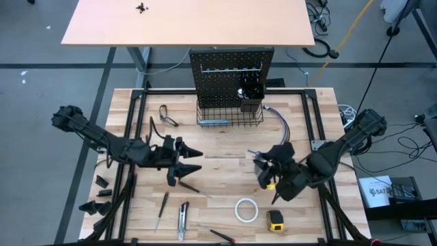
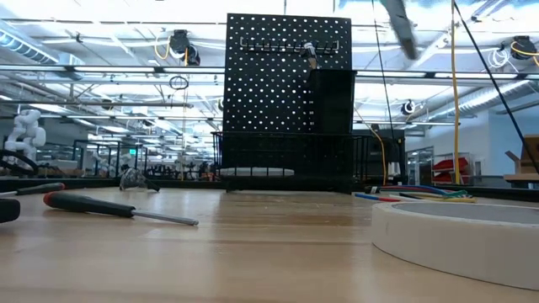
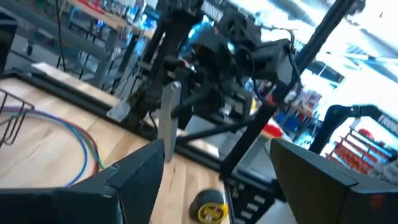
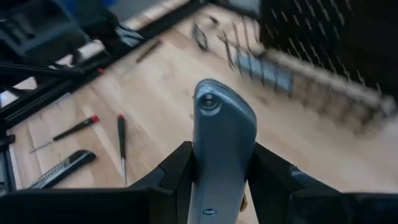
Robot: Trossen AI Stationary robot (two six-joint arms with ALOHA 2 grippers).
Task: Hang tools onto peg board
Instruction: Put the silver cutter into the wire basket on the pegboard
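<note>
The black peg board [image 1: 232, 68] stands upright at the table's far side, with a wire basket [image 1: 229, 113] at its foot. My right gripper [image 4: 221, 168] is raised above the table's middle right [image 1: 265, 167] and shut on a grey utility knife [image 4: 221, 130]. My left gripper [image 3: 214, 168] hovers open at the middle left [image 1: 186, 166] with nothing between its fingers. It faces the right arm and the knife [image 3: 168, 118]. Loose on the table lie screwdrivers [image 1: 194, 186], a second utility knife [image 1: 182, 220], a white tape roll [image 1: 246, 210], a yellow tape measure [image 1: 275, 219] and a pair of glasses. My right gripper pinches the knife's grey body [image 4: 219, 165] between its two fingers, one on each flat-side edge. The knife runs along the fingers, and its rounded end [image 4: 214, 102] sticks out past the fingertips. It is lifted clear of the table.
A bundle of coloured wires [image 1: 283, 123] curves across the table right of the basket. A black frame rail [image 1: 133, 137] borders the work area. A peach tabletop [image 1: 191, 20] lies beyond the peg board. More screwdrivers [image 1: 162, 208] lie near the front edge.
</note>
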